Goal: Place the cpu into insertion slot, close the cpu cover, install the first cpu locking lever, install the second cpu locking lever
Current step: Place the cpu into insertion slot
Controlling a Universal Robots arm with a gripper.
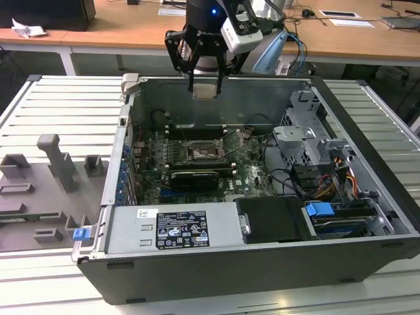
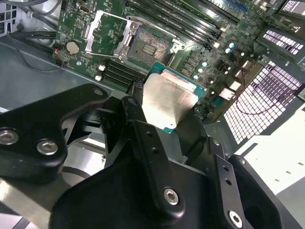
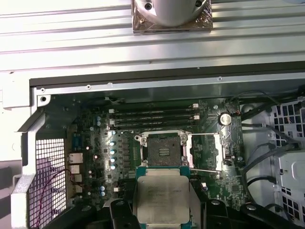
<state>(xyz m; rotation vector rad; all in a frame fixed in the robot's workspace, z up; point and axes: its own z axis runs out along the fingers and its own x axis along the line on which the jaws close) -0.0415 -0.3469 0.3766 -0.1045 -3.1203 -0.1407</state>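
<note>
Closed on the cpu [image 2: 169, 102]: two black fingers [image 2: 137, 117], one pressed against each of two opposite edges, the pale metal top bare between them. Held flat in mid-air in the exterior view, by the far wall of the open computer case [image 1: 216, 275], well above the green motherboard [image 1: 256, 174]. Seen past the chip in both wrist views, and well apart from it: the insertion slot [image 3: 164, 150], dark, contacts showing. Right beside the slot, flipped open on its hinge: the cpu cover [image 3: 206, 151]. Near another side of the slot: long memory slots [image 3: 152, 117].
</note>
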